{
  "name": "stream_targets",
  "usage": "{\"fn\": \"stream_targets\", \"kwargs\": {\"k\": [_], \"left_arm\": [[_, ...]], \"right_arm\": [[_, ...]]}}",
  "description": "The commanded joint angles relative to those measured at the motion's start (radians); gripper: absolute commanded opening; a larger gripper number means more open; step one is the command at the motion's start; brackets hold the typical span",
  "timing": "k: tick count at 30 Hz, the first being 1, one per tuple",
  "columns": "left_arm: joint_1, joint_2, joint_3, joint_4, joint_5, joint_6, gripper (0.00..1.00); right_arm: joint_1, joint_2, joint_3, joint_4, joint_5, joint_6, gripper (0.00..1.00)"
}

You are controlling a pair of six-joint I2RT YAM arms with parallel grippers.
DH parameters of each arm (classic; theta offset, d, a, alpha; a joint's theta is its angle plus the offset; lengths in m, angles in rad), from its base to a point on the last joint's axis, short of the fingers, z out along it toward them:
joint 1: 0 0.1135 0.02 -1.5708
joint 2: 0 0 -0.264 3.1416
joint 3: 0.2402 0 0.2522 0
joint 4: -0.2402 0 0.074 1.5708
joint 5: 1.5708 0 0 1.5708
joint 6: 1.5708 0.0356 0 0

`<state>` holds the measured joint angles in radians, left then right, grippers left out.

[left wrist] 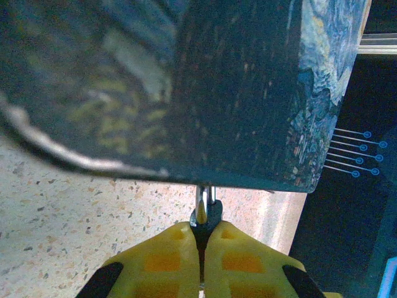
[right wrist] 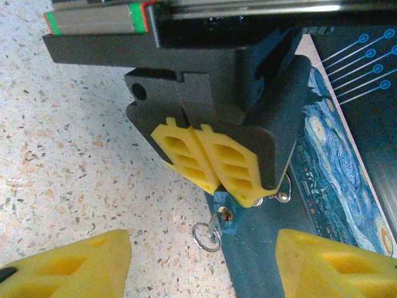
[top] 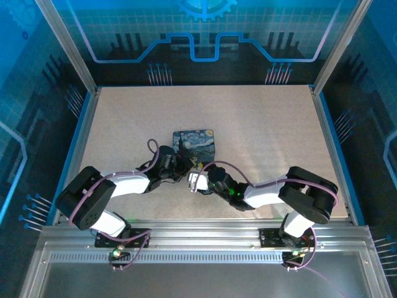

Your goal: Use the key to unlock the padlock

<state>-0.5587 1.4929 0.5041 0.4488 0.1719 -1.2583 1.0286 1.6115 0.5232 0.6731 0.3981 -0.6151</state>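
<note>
The left gripper [right wrist: 226,189] pinches the little blue padlock [right wrist: 222,203] tight at the near side of the tin box [right wrist: 335,161]. The key [right wrist: 216,222] sticks in the padlock, and its ring [right wrist: 206,237] hangs just beside the tin box. The right gripper [right wrist: 203,264] is spread wide near the tin box and holds nothing.

- Overhead view: you get a blue cast from the lit panels all round. The surface [top: 248,124] is evenly, softly lit, with faint shadows beneath the arms.
- Left wrist view: dim. The tin [left wrist: 236,93] sits too close and is blurred, with smeared pale reflections. The surface below it is brighter.
- Right wrist view: bright, with the speckle crisp. Your right pincer [right wrist: 201,248] has soft-focus fingers [right wrist: 74,264] at the bottom edge. Glare streaks the metal strip [right wrist: 248,9] at the top.
</note>
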Motion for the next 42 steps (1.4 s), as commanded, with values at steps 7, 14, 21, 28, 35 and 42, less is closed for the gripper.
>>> {"fn": "stream_targets", "kwargs": {"k": [7, 14, 21, 28, 35, 42], "left_arm": [[-0.003, -0.016, 0.040, 0.011, 0.015, -0.006, 0.00], [-0.002, -0.009, 0.044, 0.013, 0.020, -0.007, 0.00], [-0.002, -0.004, 0.045, 0.014, 0.023, -0.007, 0.00], [-0.001, -0.002, 0.045, 0.015, 0.024, -0.007, 0.00], [-0.004, -0.002, 0.044, 0.017, 0.026, -0.008, 0.00], [-0.004, -0.002, 0.044, 0.017, 0.026, -0.008, 0.00]], "right_arm": [[-0.012, 0.034, 0.033, 0.040, 0.032, 0.041, 0.44], [-0.017, 0.055, 0.046, 0.045, 0.046, 0.051, 0.30], [-0.019, 0.072, 0.053, 0.060, 0.067, 0.060, 0.25], [-0.022, 0.084, 0.055, 0.081, 0.083, 0.071, 0.20], [-0.027, 0.097, 0.061, 0.094, 0.100, 0.089, 0.14], [-0.027, 0.106, 0.063, 0.098, 0.120, 0.103, 0.04]]}}
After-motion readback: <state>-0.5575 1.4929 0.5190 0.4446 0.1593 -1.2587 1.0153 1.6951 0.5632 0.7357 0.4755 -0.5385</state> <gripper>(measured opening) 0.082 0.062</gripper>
